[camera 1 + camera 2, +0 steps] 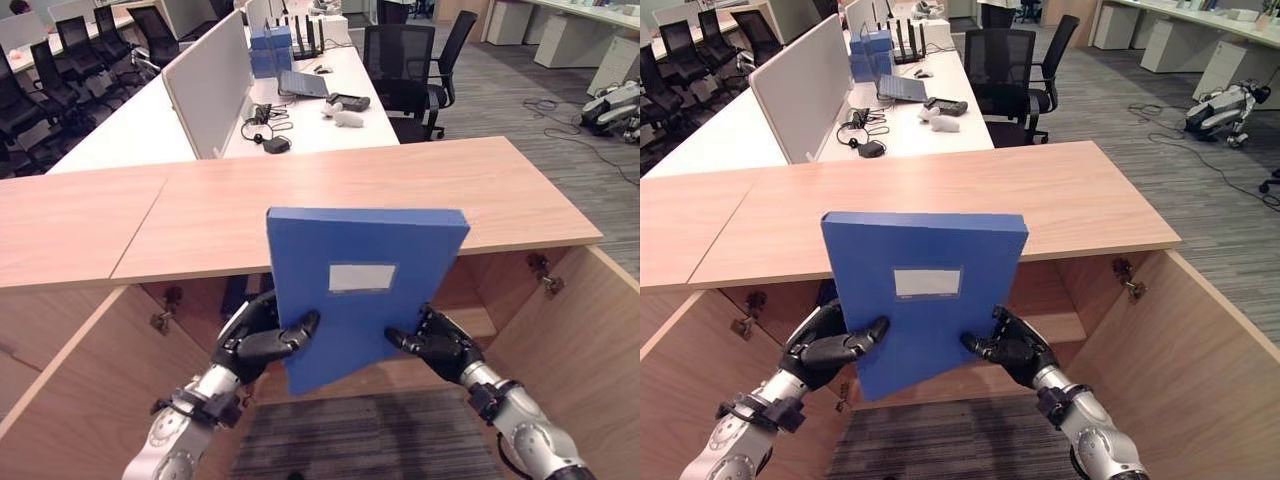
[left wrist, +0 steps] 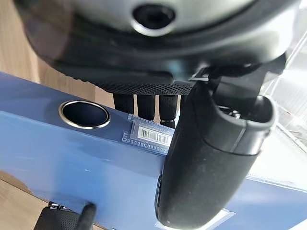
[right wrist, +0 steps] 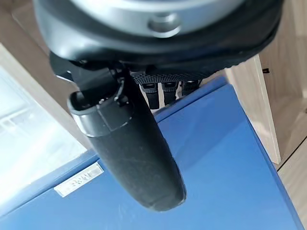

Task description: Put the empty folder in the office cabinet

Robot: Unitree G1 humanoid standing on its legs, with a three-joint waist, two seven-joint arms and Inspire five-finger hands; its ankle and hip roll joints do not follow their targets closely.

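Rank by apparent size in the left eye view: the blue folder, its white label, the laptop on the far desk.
1. Blue folder, largest by far, though nearest the camera.
2. White label and laptop look roughly alike; the laptop sits much farther away, so no ranking.

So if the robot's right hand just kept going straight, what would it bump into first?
The right hand grips the blue folder and points into the open cabinet. It would probably meet the shelf inside first, though depth is hard to judge.

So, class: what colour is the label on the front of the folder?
White, on the blue folder; the label shows best in the left eye view.
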